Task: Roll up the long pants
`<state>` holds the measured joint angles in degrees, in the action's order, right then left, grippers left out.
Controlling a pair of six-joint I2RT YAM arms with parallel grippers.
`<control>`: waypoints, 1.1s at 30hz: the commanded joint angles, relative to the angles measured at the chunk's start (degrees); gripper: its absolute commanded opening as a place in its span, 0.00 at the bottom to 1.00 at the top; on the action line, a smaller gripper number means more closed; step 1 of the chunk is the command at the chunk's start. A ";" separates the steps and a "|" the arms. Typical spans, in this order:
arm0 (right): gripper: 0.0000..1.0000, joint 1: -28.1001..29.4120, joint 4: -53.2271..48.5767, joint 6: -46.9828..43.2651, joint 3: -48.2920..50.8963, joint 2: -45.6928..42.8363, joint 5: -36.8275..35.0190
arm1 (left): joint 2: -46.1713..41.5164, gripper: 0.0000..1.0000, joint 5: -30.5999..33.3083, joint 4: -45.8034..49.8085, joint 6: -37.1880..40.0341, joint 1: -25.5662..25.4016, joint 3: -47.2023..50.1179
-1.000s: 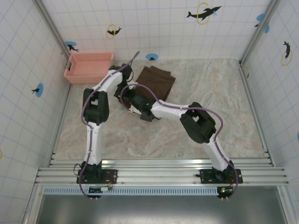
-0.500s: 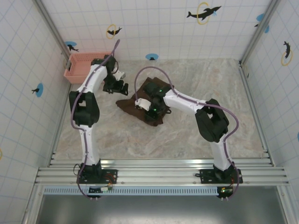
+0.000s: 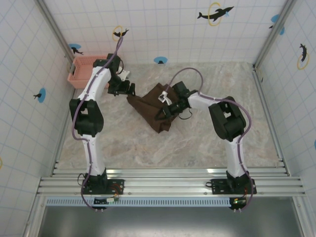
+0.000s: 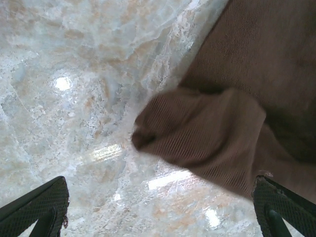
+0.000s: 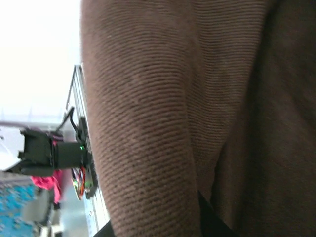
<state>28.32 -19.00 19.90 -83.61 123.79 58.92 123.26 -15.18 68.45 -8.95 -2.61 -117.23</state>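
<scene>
At surface [image 3: 222, 143] centre, right end effector [image 3: 162, 112] seemingly pinches the long pants [image 3: 148, 107]; left end effector [image 4: 158, 210] released, ten o'clock. Arranging step; next, flatten for rolling.

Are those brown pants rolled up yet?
Not yet: the long pants lie in a loosely folded, rumpled heap; no tight roll is visible.

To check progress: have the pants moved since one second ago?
Yes. The pants lay close under the blue wall mark; now they lie farther from it, lower in the top view and more to the left.
</scene>
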 commanded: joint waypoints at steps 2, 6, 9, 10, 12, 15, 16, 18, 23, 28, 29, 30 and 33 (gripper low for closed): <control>0.18 -2.56 16.84 12.49 4.48 1.73 3.71 | -3.88 0.98 -0.66 -0.27 -1.05 -0.28 3.92; 0.18 -3.73 17.21 13.45 4.95 2.95 2.10 | -3.76 0.97 -1.13 -1.54 -2.02 -1.95 5.96; 0.18 -4.16 20.83 17.23 5.64 4.40 1.55 | -2.24 0.97 -1.10 -2.23 -2.89 -4.21 5.40; 0.17 -4.27 21.74 18.10 5.83 4.86 1.37 | -1.47 0.97 -1.33 -2.64 -3.34 -5.21 4.91; 0.17 -4.32 22.23 18.78 5.88 5.30 1.28 | 0.51 0.97 -1.03 -3.03 -4.01 -6.70 3.60; 0.17 -4.67 22.47 19.37 5.83 5.89 1.46 | 4.30 0.97 -0.25 -2.69 -5.04 -8.21 0.23; 0.17 -4.76 22.49 19.70 5.82 6.17 1.36 | 5.53 0.97 -0.35 -2.88 -5.43 -8.52 -1.06; 0.17 -5.13 22.94 20.30 5.78 6.74 1.64 | 7.91 0.97 -0.13 -2.65 -6.12 -8.76 -3.80; 0.17 -5.54 23.05 20.79 5.63 7.34 1.79 | 15.77 0.97 -0.43 0.10 -6.22 -8.86 -12.72; 0.18 -5.42 21.21 20.48 4.81 8.90 1.79 | 19.99 0.97 -1.84 -0.15 -8.52 -8.98 -17.33; 0.19 -5.38 20.63 20.36 4.61 9.27 1.72 | 20.42 0.97 -2.44 -0.68 -9.24 -8.99 -17.89; 0.20 -5.20 20.20 20.27 4.36 9.68 1.82 | 21.01 0.97 -2.93 -1.29 -10.23 -9.13 -18.50; 0.30 -4.55 18.20 19.54 3.87 10.17 0.72 | 22.99 0.97 -4.13 -2.98 -13.06 -9.42 -20.15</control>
<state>22.94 3.81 40.62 -79.35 130.61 63.64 143.24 -18.04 67.55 -17.91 -11.94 -135.11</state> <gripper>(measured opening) 0.253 0.974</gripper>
